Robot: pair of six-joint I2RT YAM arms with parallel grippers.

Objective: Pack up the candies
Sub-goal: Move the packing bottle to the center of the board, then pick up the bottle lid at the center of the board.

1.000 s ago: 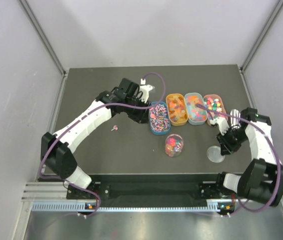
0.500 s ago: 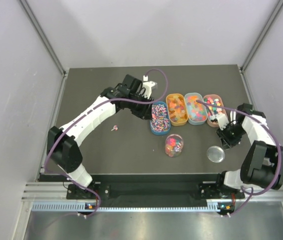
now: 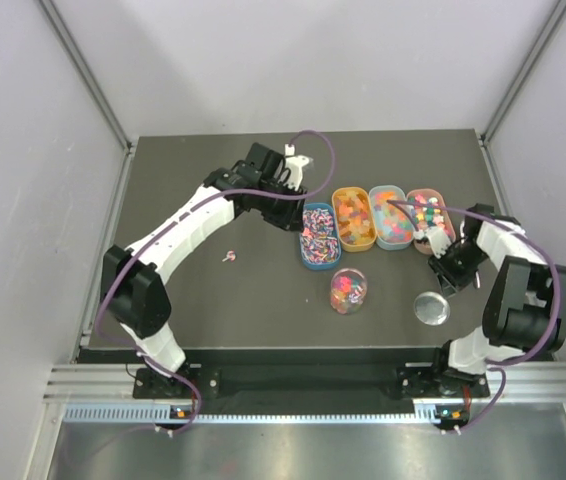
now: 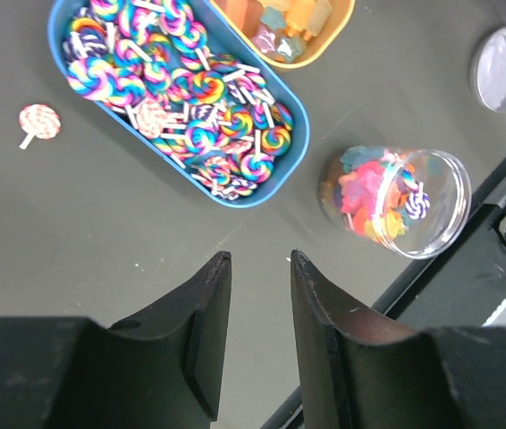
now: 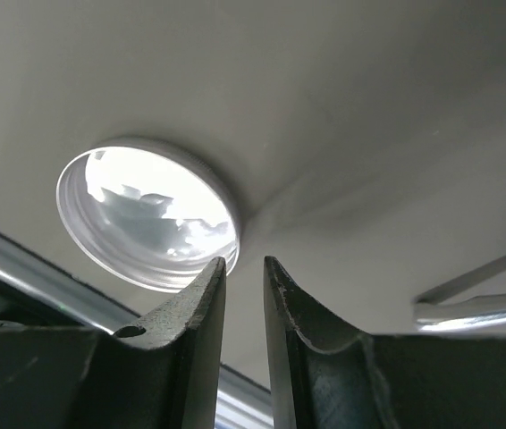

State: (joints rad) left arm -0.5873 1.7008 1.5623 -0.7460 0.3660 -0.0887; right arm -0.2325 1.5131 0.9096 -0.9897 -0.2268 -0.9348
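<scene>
My left gripper (image 4: 260, 259) hangs slightly parted with nothing between its jaws. So does my right gripper (image 5: 244, 261) (its gap is narrower still). Over the last second my right arm has come down beside the lid (image 5: 146, 219), which lies flat on the table (image 3: 223, 310). My left arm has drawn back toward the far edge, to the left of the blue tray (image 4: 299, 116). The jar (image 4: 394, 201) has not moved; it stands open and part filled just beside that tray. I take it my right gripper is about to grasp the lid. Most of the candies (image 4: 181, 80) lie in the row of trays and some are in the jar. One stray lollipop (image 4: 38, 121) lies on the table. The table is dark and matte, with pale grey walls (image 3: 293, 60) around it and a metal rail (image 3: 293, 385) along the near edge.
</scene>
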